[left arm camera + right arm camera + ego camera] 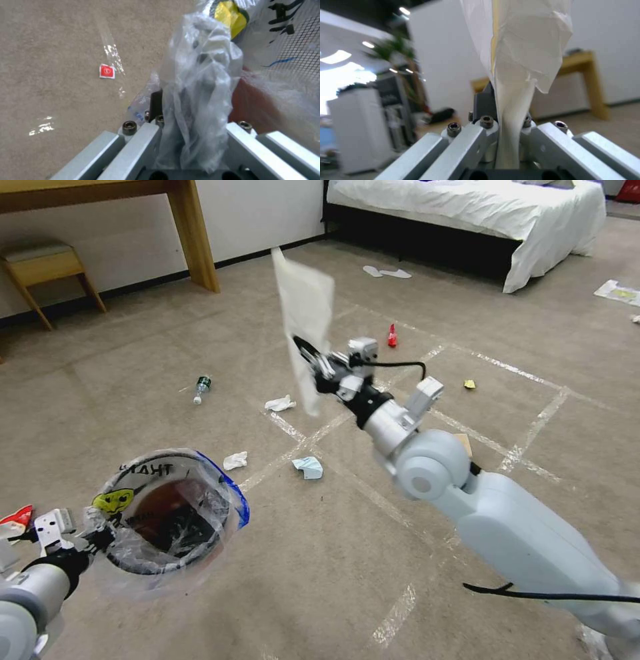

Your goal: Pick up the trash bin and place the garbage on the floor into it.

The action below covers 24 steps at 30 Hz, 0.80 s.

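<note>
The red trash bin [170,513], lined with a crinkled clear bag, hangs off the floor at the lower left, tipped with its mouth toward me. My left gripper [93,530] is shut on its rim and bag [196,100]. In mid-air at the centre my right gripper [308,359] is shut on a sheet of white paper [305,317], which stands up above the fingers [516,50]. More garbage lies on the carpet: a plastic bottle [201,388], white tissues [280,403] [235,461], a pale blue mask [309,467], a red wrapper [392,337], a yellow wrapper [470,384].
A wooden desk leg [195,237] and stool [47,267] stand at the back left, a bed [480,207] at the back right. White tape lines [507,370] cross the carpet. A red square wrapper [107,71] lies below the bin.
</note>
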### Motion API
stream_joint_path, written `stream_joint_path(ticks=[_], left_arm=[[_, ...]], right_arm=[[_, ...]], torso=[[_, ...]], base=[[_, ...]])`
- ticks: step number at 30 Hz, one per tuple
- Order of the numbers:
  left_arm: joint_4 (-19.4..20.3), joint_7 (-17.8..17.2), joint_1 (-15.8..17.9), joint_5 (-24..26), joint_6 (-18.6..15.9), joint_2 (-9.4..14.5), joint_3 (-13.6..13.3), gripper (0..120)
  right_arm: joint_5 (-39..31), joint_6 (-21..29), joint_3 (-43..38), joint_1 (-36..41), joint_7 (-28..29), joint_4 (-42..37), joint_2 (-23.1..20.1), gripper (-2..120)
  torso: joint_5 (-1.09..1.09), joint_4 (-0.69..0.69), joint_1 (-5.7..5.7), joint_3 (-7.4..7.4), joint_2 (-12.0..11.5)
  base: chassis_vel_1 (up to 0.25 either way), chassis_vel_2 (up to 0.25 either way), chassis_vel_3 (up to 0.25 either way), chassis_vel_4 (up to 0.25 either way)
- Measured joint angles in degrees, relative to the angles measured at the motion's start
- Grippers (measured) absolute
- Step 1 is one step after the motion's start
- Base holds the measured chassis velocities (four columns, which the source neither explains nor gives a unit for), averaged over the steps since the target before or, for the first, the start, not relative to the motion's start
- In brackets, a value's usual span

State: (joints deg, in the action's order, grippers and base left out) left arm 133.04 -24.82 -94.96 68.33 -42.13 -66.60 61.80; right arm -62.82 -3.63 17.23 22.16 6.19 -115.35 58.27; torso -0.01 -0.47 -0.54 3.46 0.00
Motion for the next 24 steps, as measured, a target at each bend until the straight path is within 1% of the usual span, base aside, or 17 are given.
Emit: stream_joint_path(ticks=[2, 3, 5, 7, 8, 9, 11, 13, 15, 17, 18, 19, 24], left_arm=[[0.25, -0.19, -0.09, 0.63, 0.00, 0.28, -0.22, 1], [0.25, -0.19, -0.09, 0.63, 0.00, 0.28, -0.22, 1], [0.47, -0.30, -0.14, 1.14, 0.00, 0.64, -0.67, 1], [0.50, -0.31, -0.13, 1.18, 0.00, 0.69, -0.79, 1], [0.72, -0.39, -0.02, 1.40, 0.00, 0.86, -1.39, 1], [0.95, -0.42, 0.03, 1.61, 0.00, 0.96, -1.67, 1], [1.12, -0.44, 0.04, 1.75, 0.00, 1.05, -1.83, 1], [1.69, -0.49, -0.01, 2.28, 0.00, 1.62, -2.29, 1], [1.82, -0.53, -0.02, 2.47, 0.00, 1.87, -2.36, 1], [1.91, -0.65, 0.07, 2.85, 0.00, 2.38, -2.42, 1], [1.91, -0.65, 0.07, 2.85, 0.00, 2.38, -2.42, 1], [1.94, -0.75, 0.12, 3.07, 0.00, 2.52, -2.42, 1], [1.99, -0.79, 0.10, 3.34, 0.00, 2.78, -2.25, 1]], right_arm=[[-1.53, -2.17, 1.73, -1.73, -1.96, 0.42, 1.73, 0], [-1.53, -2.17, 1.73, -1.73, -1.96, 0.42, 1.73, 0], [-2.10, -4.05, 3.53, -2.65, -2.88, 1.35, 3.65, 0], [-2.12, -4.34, 3.91, -2.74, -2.94, 1.50, 4.08, 0], [-1.60, -5.16, 5.41, -2.82, -3.10, 1.88, 5.87, 0], [-1.25, -5.45, 6.10, -2.82, -3.26, 1.90, 6.63, 0], [-1.03, -5.66, 6.59, -2.82, -3.38, 1.90, 7.06, 0], [0.00, -6.69, 9.04, -3.38, -4.05, 2.51, 8.53, 0], [0.32, -7.14, 10.03, -3.89, -4.43, 2.99, 9.00, 0], [0.92, -8.54, 12.72, -5.30, -5.43, 4.41, 10.59, 0], [0.92, -8.54, 12.72, -5.30, -5.43, 4.41, 10.59, 0], [0.94, -8.83, 13.87, -5.52, -5.62, 4.64, 11.71, 0], [1.62, -9.00, 16.33, -4.27, -5.79, 5.87, 13.78, 0]], torso=[[-0.01, 0.00, 0.00, 0.00, 0.00], [-0.01, 0.00, 0.00, 0.00, 0.00], [-0.01, 0.00, 0.00, 0.00, 0.00], [-0.01, -0.01, 0.00, 0.00, 0.00], [0.00, -0.01, 0.00, 0.00, 0.00], [-0.01, 0.00, 0.00, 0.00, 0.00], [-0.01, 0.00, 0.00, 0.00, 0.00], [0.00, -0.01, 0.00, 0.00, 0.00], [0.00, -0.01, 0.00, 0.00, 0.00], [0.00, -0.01, 0.00, 0.00, 0.00], [0.00, -0.01, 0.00, 0.00, 0.00], [-0.01, 0.00, 0.00, 0.00, 0.00], [0.00, -0.01, 0.00, 0.00, 0.00]], base=[[0.000, 0.000, 0.000, 0.000], [0.000, 0.000, 0.000, 0.000], [0.000, 0.000, 0.000, 0.000], [0.000, 0.000, 0.000, 0.000], [0.000, 0.000, 0.000, 0.000], [0.000, 0.000, 0.000, 0.000], [0.000, 0.000, 0.000, 0.000], [0.000, 0.000, 0.000, 0.000], [0.000, 0.000, 0.000, 0.000], [0.000, 0.000, 0.000, 0.000], [0.000, 0.000, 0.000, 0.000], [0.000, 0.000, 0.000, 0.000], [0.000, 0.000, 0.000, 0.000]])
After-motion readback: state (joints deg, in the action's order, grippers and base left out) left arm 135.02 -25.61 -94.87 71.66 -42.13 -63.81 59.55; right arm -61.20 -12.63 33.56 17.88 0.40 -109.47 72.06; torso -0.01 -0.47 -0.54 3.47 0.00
